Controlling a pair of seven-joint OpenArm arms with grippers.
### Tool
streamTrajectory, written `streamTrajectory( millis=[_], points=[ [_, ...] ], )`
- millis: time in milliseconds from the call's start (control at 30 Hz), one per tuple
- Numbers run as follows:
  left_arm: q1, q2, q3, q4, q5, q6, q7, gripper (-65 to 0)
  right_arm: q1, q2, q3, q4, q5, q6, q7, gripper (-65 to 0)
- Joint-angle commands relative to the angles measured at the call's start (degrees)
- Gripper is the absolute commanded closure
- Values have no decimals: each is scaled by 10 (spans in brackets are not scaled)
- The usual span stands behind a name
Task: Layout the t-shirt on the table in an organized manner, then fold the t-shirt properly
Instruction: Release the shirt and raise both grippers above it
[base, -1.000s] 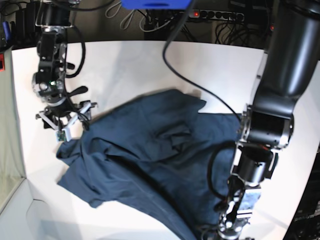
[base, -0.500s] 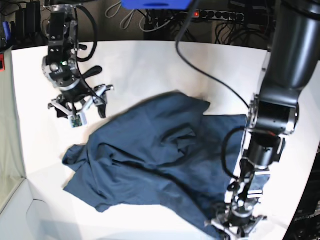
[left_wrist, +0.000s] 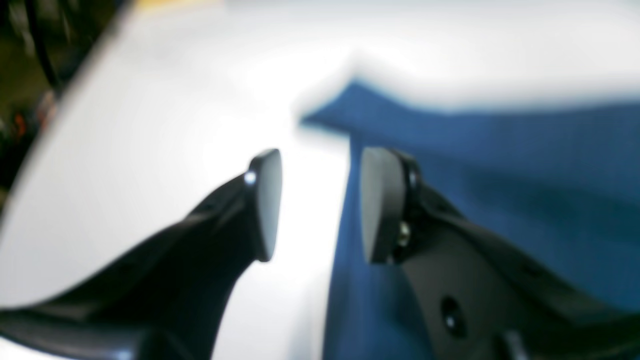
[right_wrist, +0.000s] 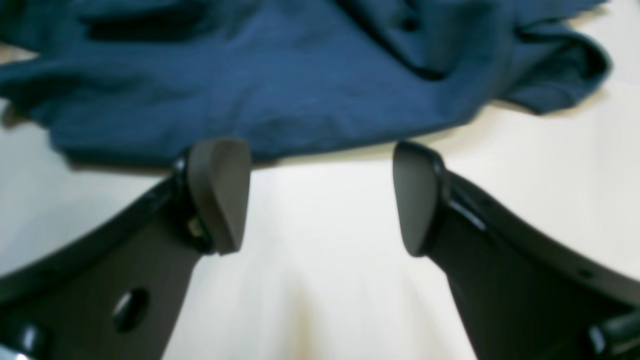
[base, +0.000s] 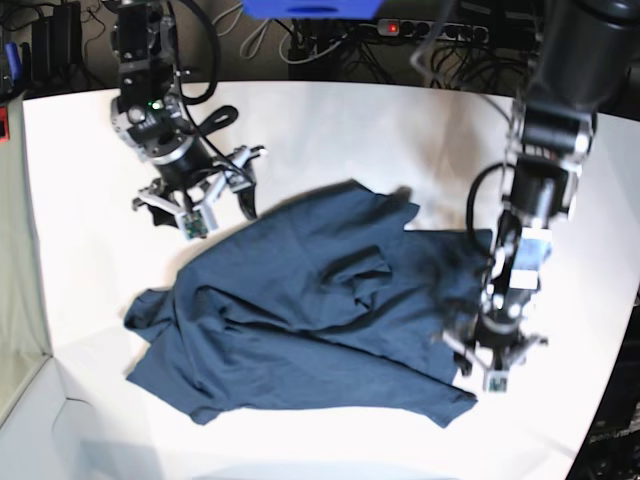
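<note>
The dark navy t-shirt (base: 310, 320) lies crumpled and partly spread in the middle of the white table (base: 330, 130), with folds across its centre. My right gripper (base: 195, 205) hovers open just beyond the shirt's near right edge. In the right wrist view its fingers (right_wrist: 220, 195) stand wide apart over bare table (right_wrist: 325, 280), with the t-shirt (right_wrist: 300, 75) just ahead. My left gripper (base: 492, 372) is open at the shirt's far left edge. In the blurred left wrist view the left gripper (left_wrist: 320, 205) holds nothing, and the t-shirt's (left_wrist: 500, 175) edge runs under the right finger.
A power strip and tangled cables (base: 430, 30) run along the table's near edge. A blue object (base: 310, 8) hangs at the top centre. A pale grey panel (base: 20, 300) borders the table on the right. The table's curved edge (base: 600, 410) passes close to my left arm.
My left gripper has opened, let go of the shirt's far left corner and drawn back from the far edge. The right arm has moved left along the shirt's near side. The cloth has settled flatter.
</note>
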Motion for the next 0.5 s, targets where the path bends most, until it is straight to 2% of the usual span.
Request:
streamTrajectory(
  millis=[0, 200, 300, 467],
  points=[
    [1, -4, -22, 64, -3, 0, -9, -256, 6, -1, -3, 10, 2, 0, 18, -450],
    [196, -5, -156, 321, -3, -1, 119, -264, 6, -5, -26, 11, 2, 0, 18, -450],
    [265, 5, -173, 383, -2, -1, 149, -264, 7, -5, -39, 11, 2, 0, 18, -450],
    [351, 11, -188, 412, -2, -1, 152, -264, 10, -4, -54, 10, 2, 0, 18, -450]
  ],
)
